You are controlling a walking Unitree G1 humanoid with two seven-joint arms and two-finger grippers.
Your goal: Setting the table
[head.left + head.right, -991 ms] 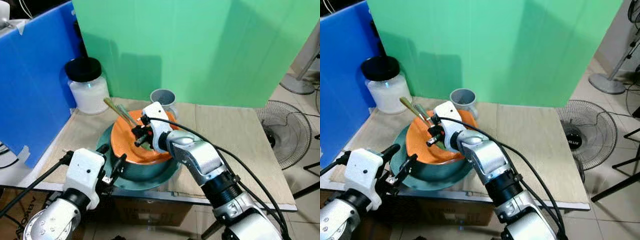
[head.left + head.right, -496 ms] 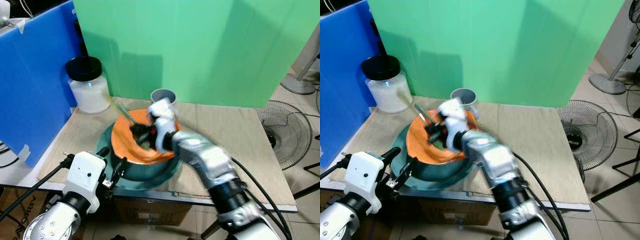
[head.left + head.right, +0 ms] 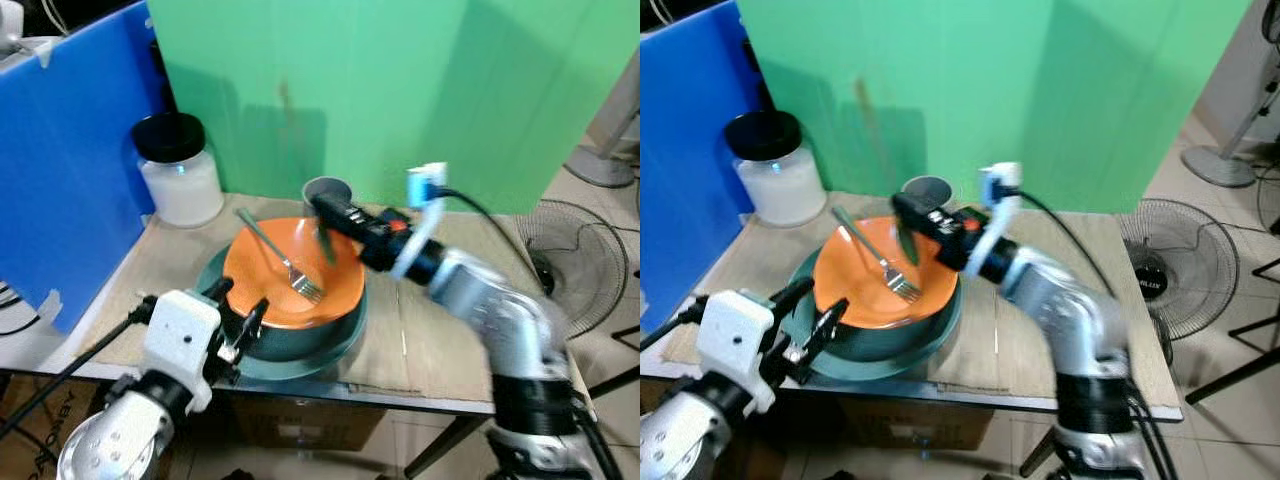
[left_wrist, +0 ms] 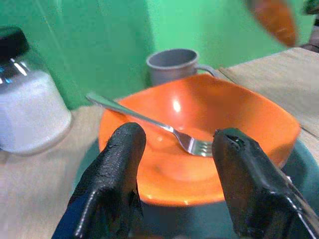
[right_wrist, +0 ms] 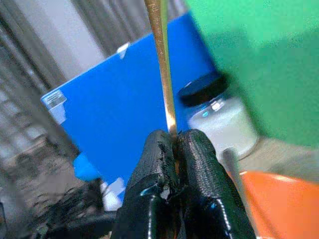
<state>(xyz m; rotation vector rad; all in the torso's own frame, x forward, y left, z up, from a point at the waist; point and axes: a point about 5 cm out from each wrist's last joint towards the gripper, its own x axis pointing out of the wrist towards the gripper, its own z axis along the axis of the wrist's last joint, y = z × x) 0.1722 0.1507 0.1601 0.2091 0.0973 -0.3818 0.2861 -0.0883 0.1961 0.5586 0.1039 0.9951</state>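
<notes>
Right pincer pinches a thin brass-coloured utensil handle, raised over the orange bowl, by the grey mug. Fork lies in the bowl, tines toward the robot. Bowl sits in a teal dish near the table front edge; bare table to the right. Left pincer spread, just short of the bowl. White jar at back left.

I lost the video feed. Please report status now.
Right gripper shut on thin gold utensil, raised over orange bowl. Left gripper open at bowl's near rim. Fork lies inside bowl. Grey mug close behind.
</notes>
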